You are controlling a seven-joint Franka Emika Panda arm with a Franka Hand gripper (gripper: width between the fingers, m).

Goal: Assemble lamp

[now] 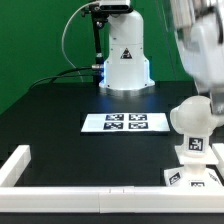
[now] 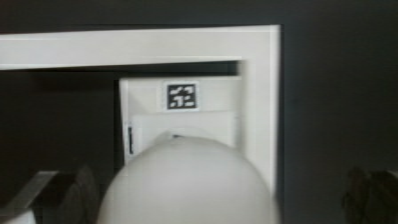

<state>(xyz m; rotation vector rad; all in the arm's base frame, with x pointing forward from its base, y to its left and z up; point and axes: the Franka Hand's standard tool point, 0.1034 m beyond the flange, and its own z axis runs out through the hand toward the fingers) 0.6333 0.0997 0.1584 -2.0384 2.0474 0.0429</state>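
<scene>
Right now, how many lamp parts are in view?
2: the bulb at the exterior view's right, and the base directly under it. No shade shows; it may be hidden.

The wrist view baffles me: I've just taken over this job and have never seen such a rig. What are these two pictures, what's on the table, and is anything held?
The machine is a single robot arm with a two-finger hand. The exterior view comes from a camera off the arm. In it the arm's white pedestal stands at the back of a black table. The flat white strip with four tags is the marker board, fixed there for the cameras. White border rails frame the near edge.

The wrist view comes from a camera on the wrist, looking past the fingers. The rounded white shape up close is the lamp's bulb. Beneath it sits the tagged base block, tucked into the rails' corner.

In the exterior view the arm is down over the bulb, above the base. The fingers are open, not clamped on it.
</scene>
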